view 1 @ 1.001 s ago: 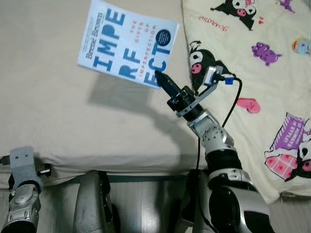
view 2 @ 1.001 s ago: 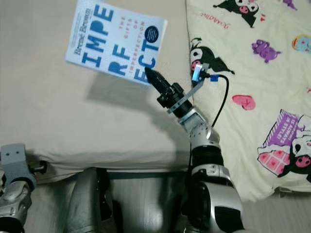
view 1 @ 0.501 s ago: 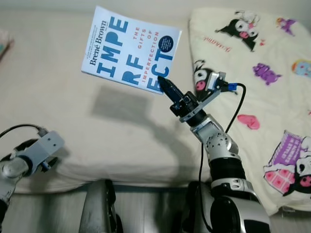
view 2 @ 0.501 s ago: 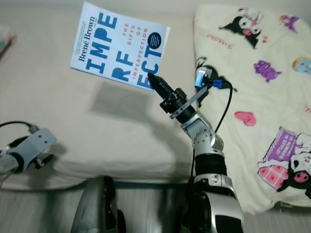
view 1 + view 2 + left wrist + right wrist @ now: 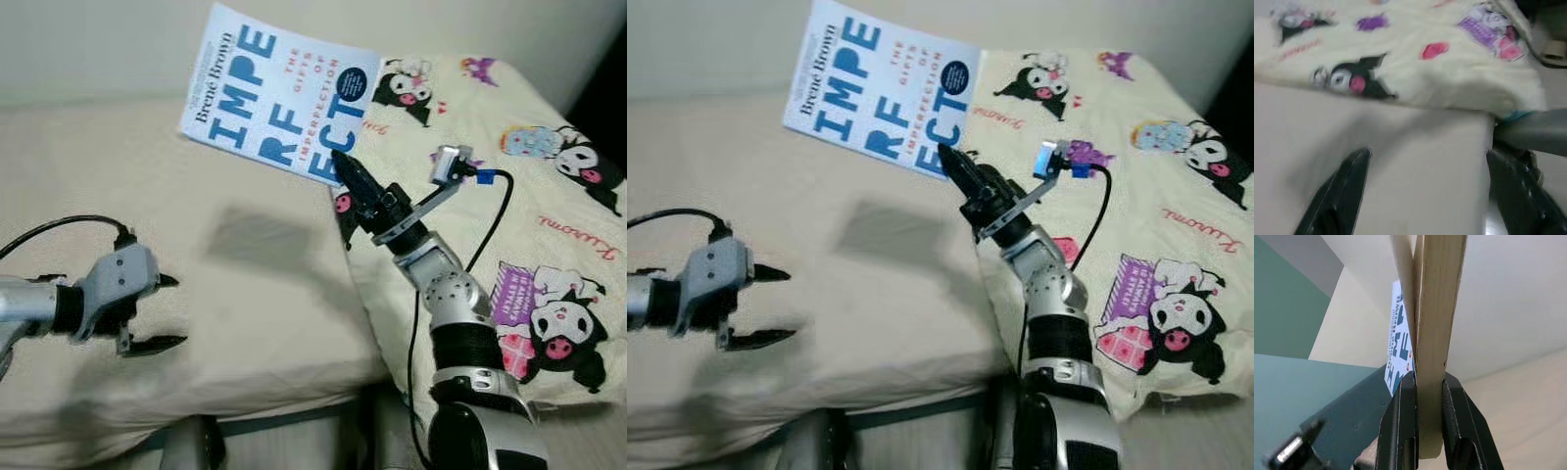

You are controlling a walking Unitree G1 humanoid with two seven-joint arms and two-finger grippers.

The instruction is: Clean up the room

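A light blue paperback book (image 5: 282, 95) with big dark blue letters hangs in the air above the beige bed (image 5: 196, 264). My right gripper (image 5: 343, 166) is shut on the book's lower corner, and the right wrist view has its page edges (image 5: 1432, 333) clamped between the two fingers (image 5: 1400, 431). My left gripper (image 5: 162, 311) hovers open over the near left part of the mattress, holding nothing. Its two fingertips (image 5: 1352, 171) stand wide apart in the left wrist view.
A cream blanket (image 5: 529, 196) printed with cartoon characters covers the right side of the bed. The mattress's front edge (image 5: 255, 406) runs just before my body. A pale wall (image 5: 118, 44) rises behind the bed.
The camera has tilted up, bringing the wall into view. My left arm has risen from the bed's edge to above the mattress, gripper open. The right gripper still holds the book aloft.
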